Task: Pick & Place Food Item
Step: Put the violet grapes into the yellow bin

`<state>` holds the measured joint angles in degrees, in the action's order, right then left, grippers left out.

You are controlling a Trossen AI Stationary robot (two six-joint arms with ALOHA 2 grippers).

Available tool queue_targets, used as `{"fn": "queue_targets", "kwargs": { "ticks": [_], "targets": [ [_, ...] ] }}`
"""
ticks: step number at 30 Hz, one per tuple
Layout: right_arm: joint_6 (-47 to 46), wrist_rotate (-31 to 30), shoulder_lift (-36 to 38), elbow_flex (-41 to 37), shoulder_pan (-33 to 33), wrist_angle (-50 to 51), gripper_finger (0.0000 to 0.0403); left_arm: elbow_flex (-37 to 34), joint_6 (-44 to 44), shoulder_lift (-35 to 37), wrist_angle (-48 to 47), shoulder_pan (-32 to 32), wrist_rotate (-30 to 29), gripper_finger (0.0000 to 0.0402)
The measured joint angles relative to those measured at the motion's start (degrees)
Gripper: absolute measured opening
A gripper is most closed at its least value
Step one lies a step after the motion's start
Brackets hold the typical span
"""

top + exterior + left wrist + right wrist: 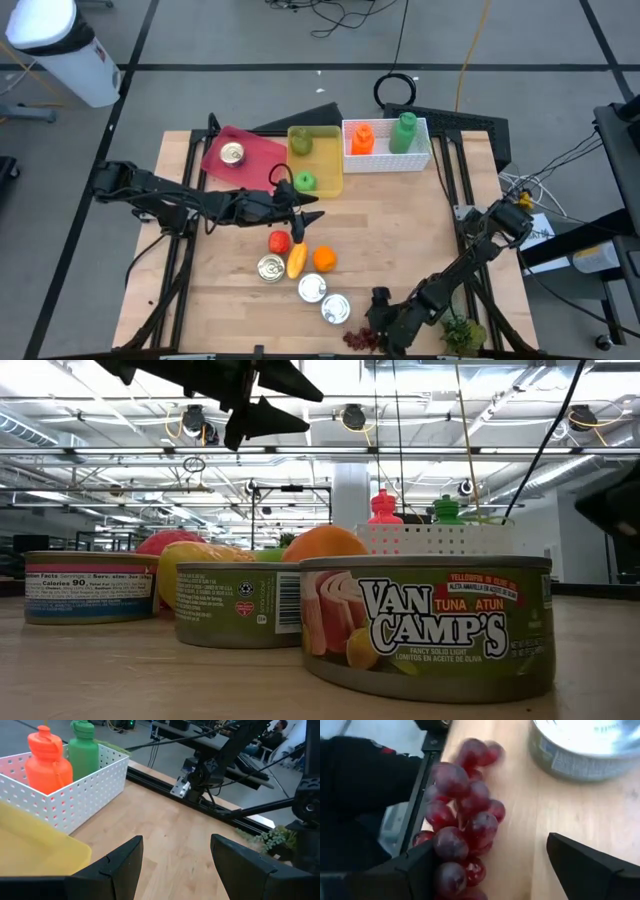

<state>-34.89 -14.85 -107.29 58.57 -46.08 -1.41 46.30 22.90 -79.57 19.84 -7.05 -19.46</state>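
Your right gripper (485,865) is low at the bottom middle of the high view, right at the table's front edge. Its fingers are spread wide, and the bunch of red grapes (462,815) lies between them, touching one finger. The grapes are on the wood, not lifted. I think you are just getting ready to grab them, so the job is only at its start.

Your left gripper (302,222) hangs in the middle of the high view, above the red and orange fruit (298,255). Its fingers are apart and hold nothing.

What is already put away? Two green fruits sit in the yellow tray (326,150), and two bottles (one orange, one green) stand in the white basket (422,158) at the top middle. A can (232,153) rests on the red plate (258,158).

In the low view, the nearest can (428,625) says "Van Camp's", "Tuna Atun" and "Fancy Solid Light". A can (88,586) on the left says "Calories 90".
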Motion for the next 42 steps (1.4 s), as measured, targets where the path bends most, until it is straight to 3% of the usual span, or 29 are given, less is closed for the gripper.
{"fn": "queue_targets", "kwargs": {
  "ticks": [3, 7, 13, 16, 18, 20, 23, 26, 28, 33, 38, 42],
  "targets": [
    [-2.12, -1.29, 1.20, 0.05, 0.88, 6.07, 0.0306, 0.00, -0.07, 0.00, 0.19, 0.00, 0.00, 0.0244],
    [-1.02, -7.49, 3.15, -0.02, 2.24, 13.16, 0.0285, 0.00, 0.11, 0.00, 0.31, 0.00, 0.00, 0.0244],
    [1.20, -26.19, 8.93, -0.24, 5.01, 25.16, 0.0256, 0.00, 0.11, 0.00, 1.56, 0.00, -0.02, 0.0244],
    [-1.56, -35.27, 11.84, -0.22, 6.01, 29.14, 0.0243, 0.00, 0.11, 0.00, 1.49, 0.00, -0.04, 0.0244],
    [-6.11, -38.23, 14.14, -0.24, 6.53, 31.42, 0.0235, 0.00, 0.11, 0.00, 1.51, 0.00, -0.04, 0.0244],
    [-10.29, -36.91, 16.62, -0.24, 6.77, 32.30, 0.0227, 0.00, 0.10, 0.00, 1.49, 0.00, -0.04, 0.0243],
    [-10.10, -26.82, 19.48, -0.65, 5.93, 30.65, 0.0219, 0.00, 0.11, 0.00, 1.49, 0.00, -0.07, 0.0244],
    [-7.75, -17.35, 20.91, -2.69, 3.42, 22.91, 0.0214, 0.00, 0.11, 0.00, 1.46, 0.00, -0.07, 0.0244],
    [-4.34, -14.67, 20.88, -4.77, 1.46, 15.00, 0.0212, 0.00, 0.11, 0.00, 1.46, 0.00, -0.07, 0.0244],
    [1.11, -13.63, 20.14, -9.08, -1.49, 2.43, 0.0212, 0.00, 1.43, 0.00, 1.46, 0.00, -0.08, 0.0244],
    [-1.05, -16.46, 20.16, -11.82, -0.78, 2.08, 0.0212, 0.00, 1.69, 0.00, 1.47, 0.00, -0.09, 0.0244],
    [-2.36, -14.96, 20.03, -12.98, 0.39, 2.07, 0.0212, 0.00, 1.61, 0.00, 1.44, 0.00, -0.09, 0.0244]
  ]
}}
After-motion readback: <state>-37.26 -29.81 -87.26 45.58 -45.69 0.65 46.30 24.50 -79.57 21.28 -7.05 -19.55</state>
